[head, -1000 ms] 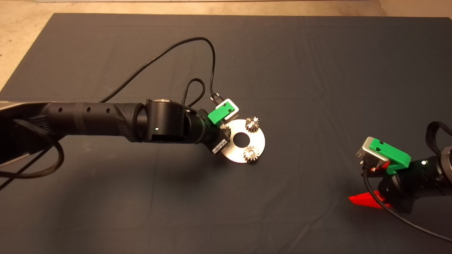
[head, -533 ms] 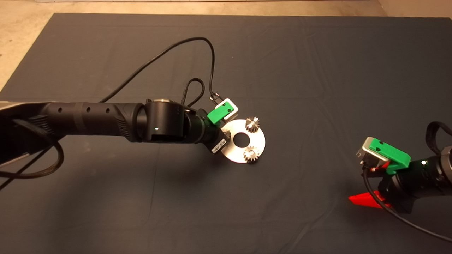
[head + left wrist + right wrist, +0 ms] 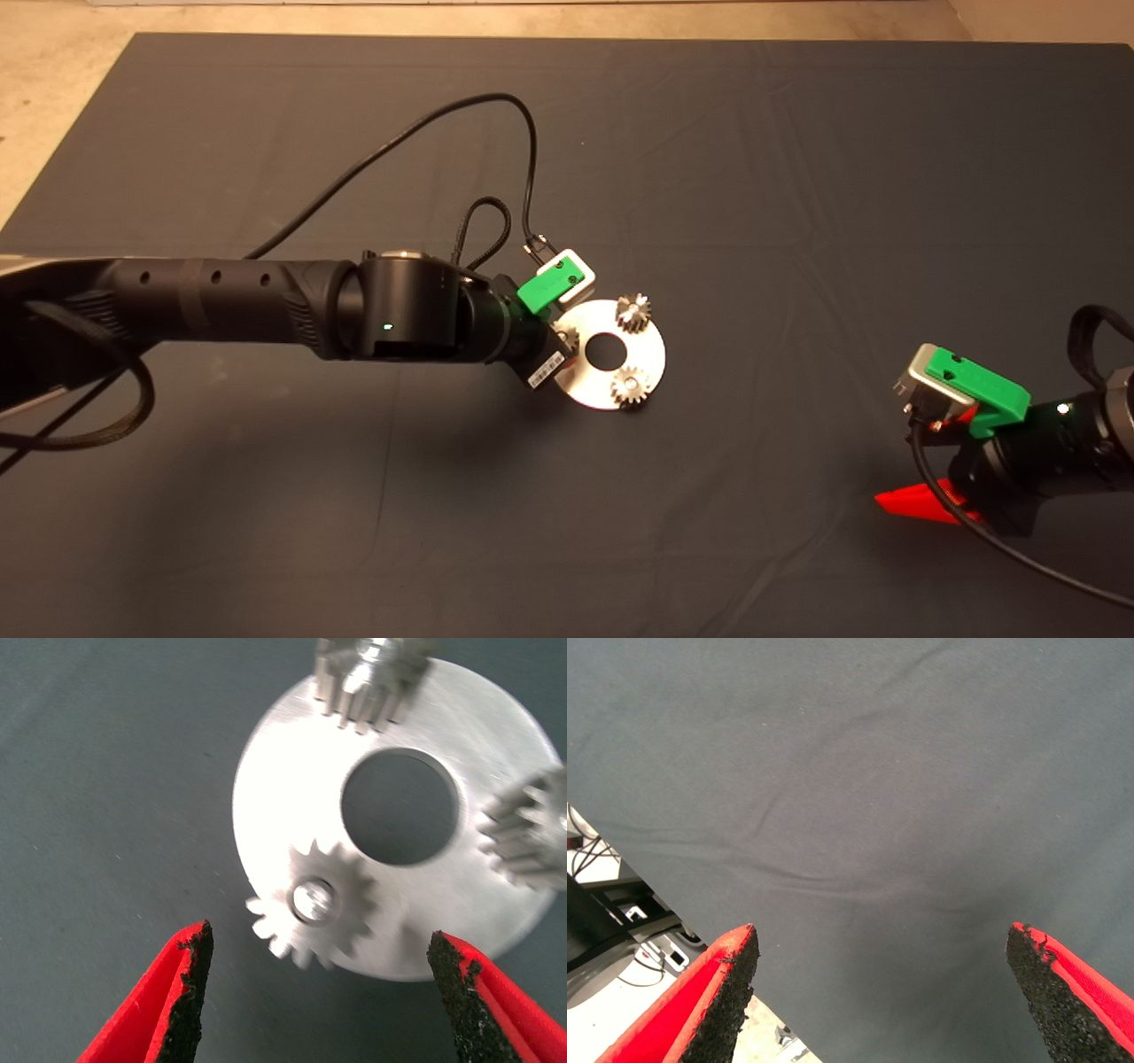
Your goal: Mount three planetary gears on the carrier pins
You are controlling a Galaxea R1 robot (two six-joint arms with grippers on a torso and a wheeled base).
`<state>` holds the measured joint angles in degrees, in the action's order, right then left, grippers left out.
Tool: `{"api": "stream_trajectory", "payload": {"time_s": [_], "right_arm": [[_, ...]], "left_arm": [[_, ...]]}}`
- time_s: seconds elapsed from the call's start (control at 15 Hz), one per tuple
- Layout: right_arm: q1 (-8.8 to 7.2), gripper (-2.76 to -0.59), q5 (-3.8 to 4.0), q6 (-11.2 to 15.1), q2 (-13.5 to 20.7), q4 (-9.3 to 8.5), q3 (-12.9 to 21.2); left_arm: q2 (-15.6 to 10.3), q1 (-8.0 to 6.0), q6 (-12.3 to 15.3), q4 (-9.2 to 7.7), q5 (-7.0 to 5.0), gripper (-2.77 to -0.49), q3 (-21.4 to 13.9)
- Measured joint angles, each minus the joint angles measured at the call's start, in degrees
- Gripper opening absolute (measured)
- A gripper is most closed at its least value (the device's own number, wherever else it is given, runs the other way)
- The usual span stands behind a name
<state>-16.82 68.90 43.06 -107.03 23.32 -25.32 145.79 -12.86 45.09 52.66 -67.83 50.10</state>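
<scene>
The shiny round disc (image 3: 651, 350) lies mid-mat, and each of its three carrier pins carries one of the planetary gears. Two gears (image 3: 633, 312) (image 3: 631, 387) sit on the disc's right side. The third gear (image 3: 314, 908) rests over its pin (image 3: 312, 901) at the disc's left rim, partly under my left wrist in the head view. My left gripper (image 3: 323, 992) is open just short of that gear, its fingers (image 3: 190, 992) apart from it on both sides and holding nothing. The right gripper (image 3: 921, 505) waits at the lower right, open and empty (image 3: 877, 992).
A black cable (image 3: 523, 159) loops up behind my left wrist over the mat. In the right wrist view the mat's edge (image 3: 664, 895) shows, with floor and cables beyond it. Bare dark mat surrounds the disc.
My left gripper has opened, the arm staying almost where it was. The third gear stays on its pin. The right arm has not moved.
</scene>
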Motion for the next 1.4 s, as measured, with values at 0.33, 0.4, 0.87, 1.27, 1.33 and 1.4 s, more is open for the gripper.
{"api": "stream_trajectory", "payload": {"time_s": [0.33,0.4,0.87,1.27,1.33,1.4], "right_arm": [[-0.02,-1.29,0.45,3.7,-6.9,0.00,0.0],[-0.02,-1.29,0.48,7.0,-11.2,0.02,0.0],[6.66,-1.29,18.61,30.1,-37.6,11.45,0.4],[10.85,-1.29,18.86,36.0,-38.8,15.84,1.5],[11.15,-1.29,18.88,36.4,-38.8,15.92,1.5],[11.12,-1.29,18.80,36.7,-38.8,16.06,1.6]], "left_arm": [[-5.5,-6.09,11.7,-4.98,-12.36,-1.63,-16.1],[-5.5,-6.40,16.7,-5.48,-15.30,-1.63,-19.8],[-9.4,-7.84,33.2,-9.67,-19.58,-1.63,-29.7],[-11.0,-3.47,35.1,-10.47,-19.60,-1.63,-30.6],[-11.0,-3.17,35.6,-10.69,-19.60,-1.63,-30.6],[-10.9,-2.99,36.2,-10.67,-19.63,-1.63,-30.6]]}}
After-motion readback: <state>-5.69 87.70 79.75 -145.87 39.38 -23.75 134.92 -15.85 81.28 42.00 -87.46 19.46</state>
